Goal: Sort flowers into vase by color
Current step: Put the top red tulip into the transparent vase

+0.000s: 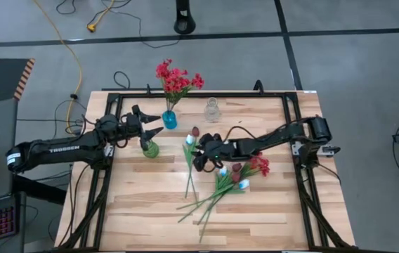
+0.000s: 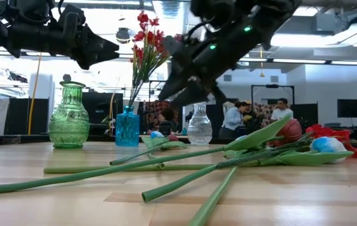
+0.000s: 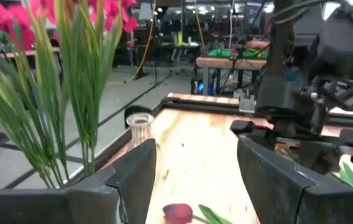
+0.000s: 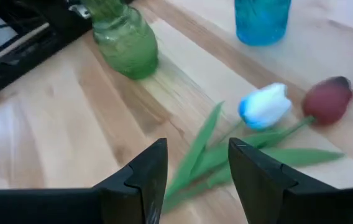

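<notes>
Three vases at table's 12 o'clock: green vase [image 1: 150,148] and clear vase [image 1: 212,109] empty, blue vase [image 1: 169,119] holding red blossoms [image 1: 177,79]. Loose flowers [image 1: 220,183] at centre; exact count hidden by overlap. Left gripper [image 1: 150,124] above green vase, jaws apart, empty. Right gripper [image 1: 198,156] over white tulip [image 4: 264,105] and maroon tulip [image 4: 328,99], jaws apart, empty.

Three vases [image 1: 169,119], two pincers [image 1: 150,124]
</notes>
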